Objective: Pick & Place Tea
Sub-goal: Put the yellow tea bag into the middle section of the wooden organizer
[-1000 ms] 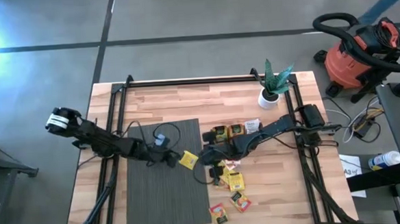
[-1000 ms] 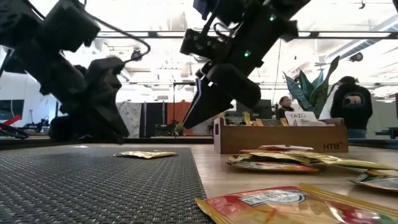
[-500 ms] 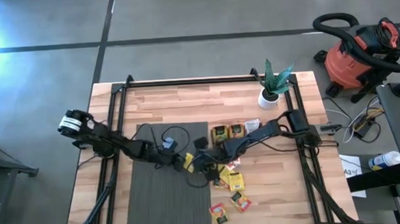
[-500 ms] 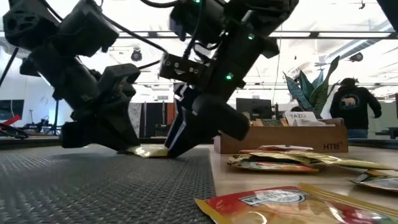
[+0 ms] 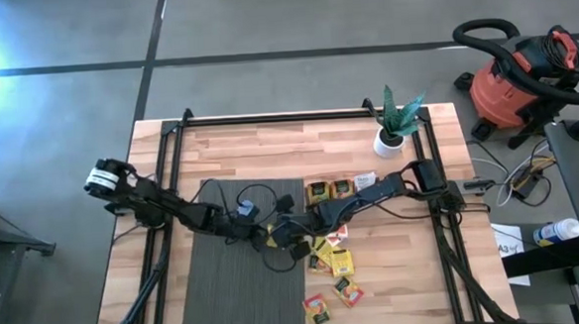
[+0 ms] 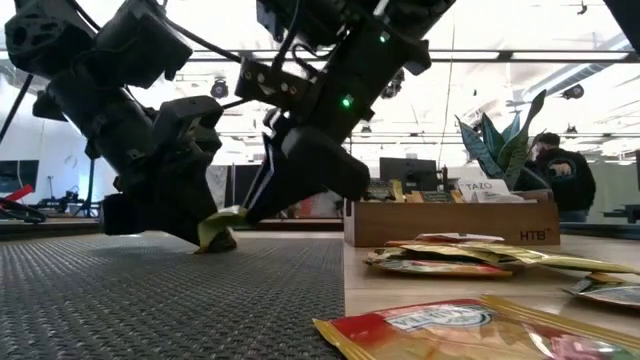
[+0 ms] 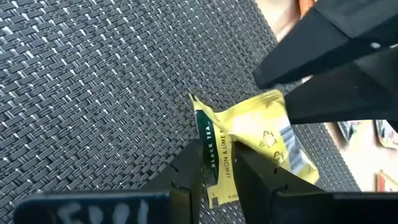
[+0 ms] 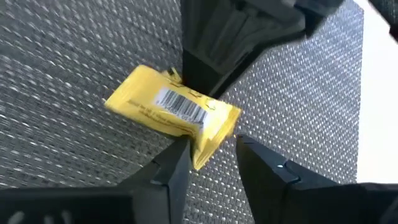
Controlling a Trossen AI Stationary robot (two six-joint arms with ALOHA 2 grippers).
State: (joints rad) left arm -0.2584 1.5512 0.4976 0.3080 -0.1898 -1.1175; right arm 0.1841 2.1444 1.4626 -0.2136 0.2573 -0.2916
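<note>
Left wrist view shows my left fingers (image 7: 214,171) pinched on one edge of the yellow sachet (image 7: 258,144) over the mat (image 7: 93,93), my right fingers (image 8: 211,163) parted around its opposite corner; it looks light, crinkly and slippery, so edges suit best.

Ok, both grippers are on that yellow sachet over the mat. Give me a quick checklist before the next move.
1. Left gripper holds the yellow tea sachet: ok, its fingers pinch one edge.
2. Right gripper has its own grip: cannot tell; the opposite corner sits between its fingers, but contact is unclear.
3. Sachet off the grey woven mat: not ok, in the low view one edge lifts while the rest looks close to the mat.
4. Sachet intact: cannot tell; it is bent and crumpled, no tear visible.
5. Wooden tea box reachable: ok, it stands upright beyond the mat.
6. Loose sachets out of the way: ok, they lie beside the mat.
</note>
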